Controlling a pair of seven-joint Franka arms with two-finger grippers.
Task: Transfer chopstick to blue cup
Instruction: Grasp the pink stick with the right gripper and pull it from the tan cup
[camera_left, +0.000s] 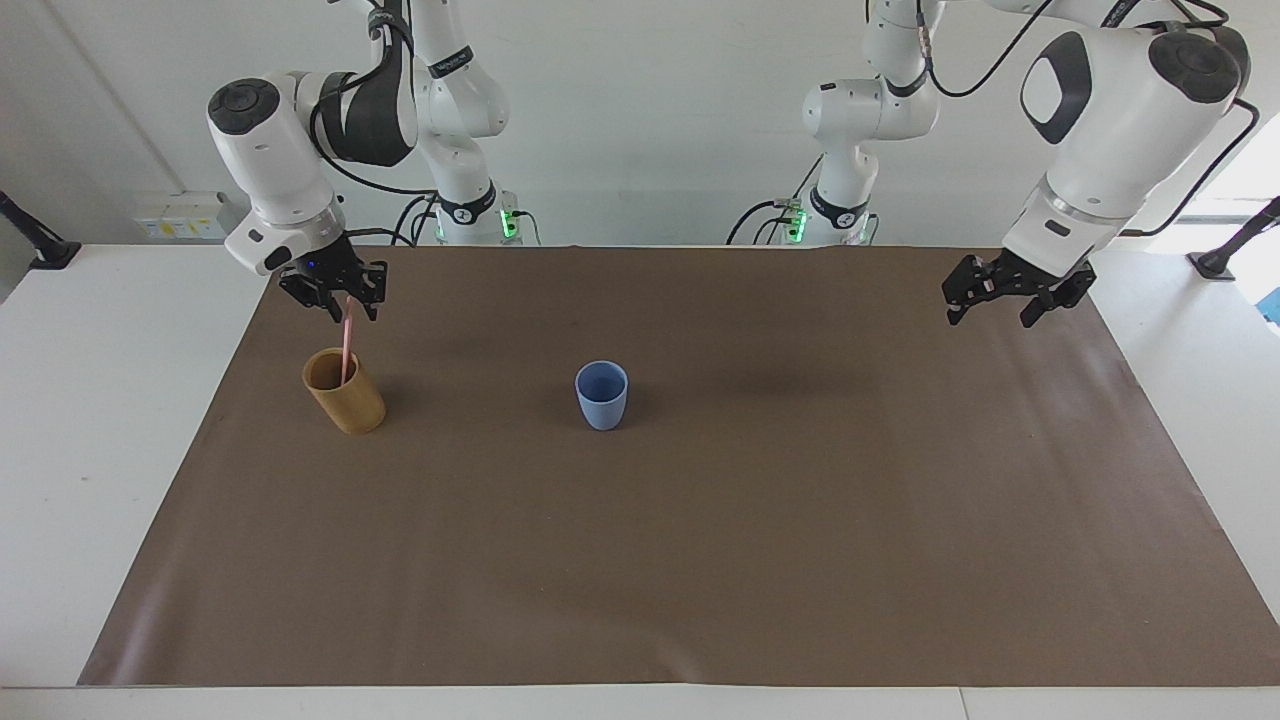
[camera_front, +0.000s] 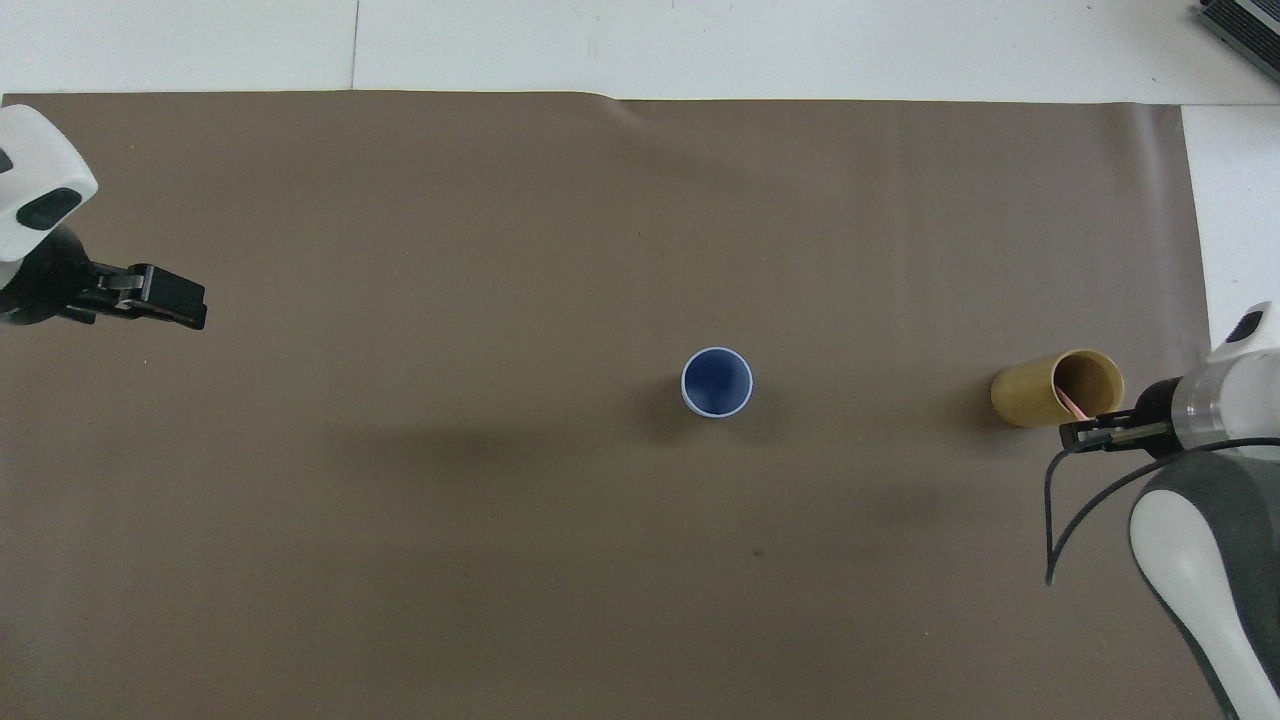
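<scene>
The right gripper (camera_left: 341, 308) pinches the top of the chopstick (camera_left: 346, 352), which stands in the tan cup (camera_left: 344, 391). A straight upward lift should clear that rim before travel to the blue cup (camera_left: 602, 395). The left gripper (camera_left: 1007, 297) is moving away, spread.

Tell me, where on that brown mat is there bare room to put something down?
Nearly everywhere. The brown mat is bare between the blue cup and the tan cup, and from the blue cup to the left arm's end. It is crowded only at the tan cup, where the right gripper is at the chopstick.
</scene>
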